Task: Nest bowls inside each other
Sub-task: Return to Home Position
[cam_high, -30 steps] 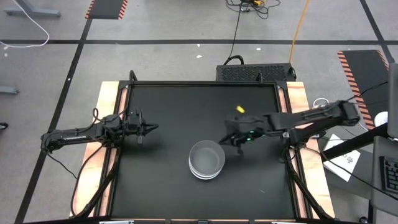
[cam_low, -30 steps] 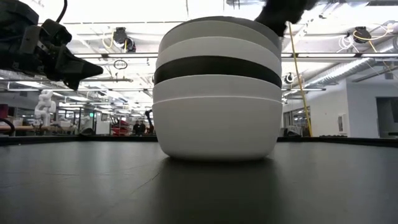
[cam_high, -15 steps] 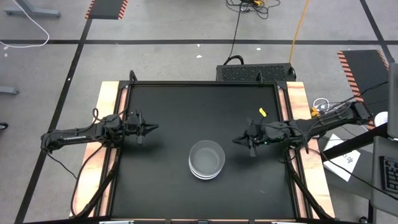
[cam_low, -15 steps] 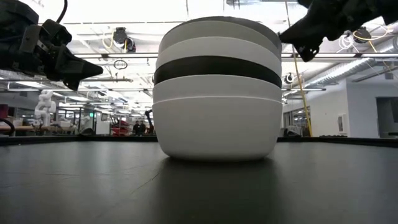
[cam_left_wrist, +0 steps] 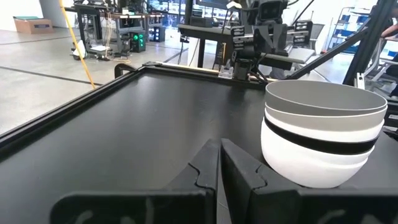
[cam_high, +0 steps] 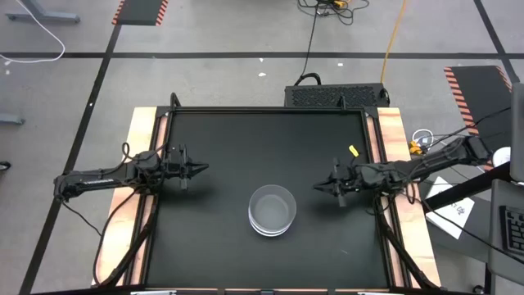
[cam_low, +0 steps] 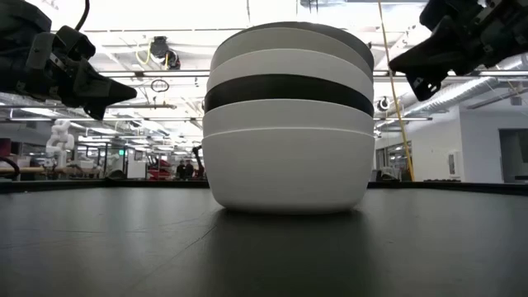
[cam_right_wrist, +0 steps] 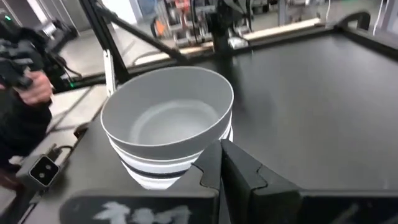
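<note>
Bowls look rigid, slippery; I would pinch the rim. Left gripper and right gripper hold fingers together, empty.

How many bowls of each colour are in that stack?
3 white bowls
1 black bowl
1 pale grey bowl
1 dark grey bowl, on top
Total: 6 bowls

The slim, jointed, matte-black left arm and right arm carry thin black cables looping along their links. The left gripper and right gripper each taper into two dark, wedge-shaped fingers.
</note>
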`<state>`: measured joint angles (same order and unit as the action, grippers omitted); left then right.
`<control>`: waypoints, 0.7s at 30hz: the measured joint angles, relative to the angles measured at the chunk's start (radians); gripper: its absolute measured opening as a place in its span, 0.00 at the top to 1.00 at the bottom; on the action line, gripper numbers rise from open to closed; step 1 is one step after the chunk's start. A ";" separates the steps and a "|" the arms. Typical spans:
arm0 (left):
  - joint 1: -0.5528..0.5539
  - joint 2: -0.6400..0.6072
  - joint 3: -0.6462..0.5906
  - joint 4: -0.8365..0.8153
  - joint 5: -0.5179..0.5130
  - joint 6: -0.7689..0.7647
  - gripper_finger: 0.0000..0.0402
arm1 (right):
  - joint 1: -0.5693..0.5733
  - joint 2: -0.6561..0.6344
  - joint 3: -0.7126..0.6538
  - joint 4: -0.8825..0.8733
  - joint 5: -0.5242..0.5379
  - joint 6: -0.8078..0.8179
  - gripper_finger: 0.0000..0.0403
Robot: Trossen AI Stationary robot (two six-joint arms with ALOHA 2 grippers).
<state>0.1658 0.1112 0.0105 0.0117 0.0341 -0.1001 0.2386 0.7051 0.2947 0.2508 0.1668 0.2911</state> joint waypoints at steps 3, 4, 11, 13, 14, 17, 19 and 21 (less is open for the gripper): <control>0.000 0.000 0.000 0.000 0.000 0.000 0.95 | -0.001 -0.041 -0.068 0.093 0.001 -0.006 1.00; 0.000 0.000 0.000 0.000 0.000 0.000 0.95 | -0.001 -0.054 -0.090 0.123 0.002 -0.005 1.00; 0.000 0.000 0.000 0.000 0.000 -0.001 0.95 | -0.001 -0.103 -0.155 0.164 0.019 -0.004 1.00; 0.000 0.000 0.000 0.000 0.000 -0.003 0.95 | -0.001 -0.112 -0.156 0.164 0.020 -0.014 1.00; 0.000 0.000 0.000 0.000 0.000 -0.004 0.95 | -0.001 -0.115 -0.156 0.164 0.021 -0.023 1.00; 0.000 0.000 0.000 0.000 0.000 -0.008 0.95 | -0.002 -0.130 -0.156 0.159 0.053 -0.047 1.00; 0.000 0.000 0.000 0.000 0.000 -0.010 0.95 | -0.002 -0.145 -0.156 0.151 0.069 -0.057 1.00; 0.000 0.000 0.000 0.000 0.000 -0.010 0.95 | -0.003 -0.163 -0.156 0.126 0.069 -0.061 1.00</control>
<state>0.1660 0.1112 0.0105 0.0122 0.0345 -0.1104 0.2359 0.5421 0.1383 0.3772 0.2358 0.2306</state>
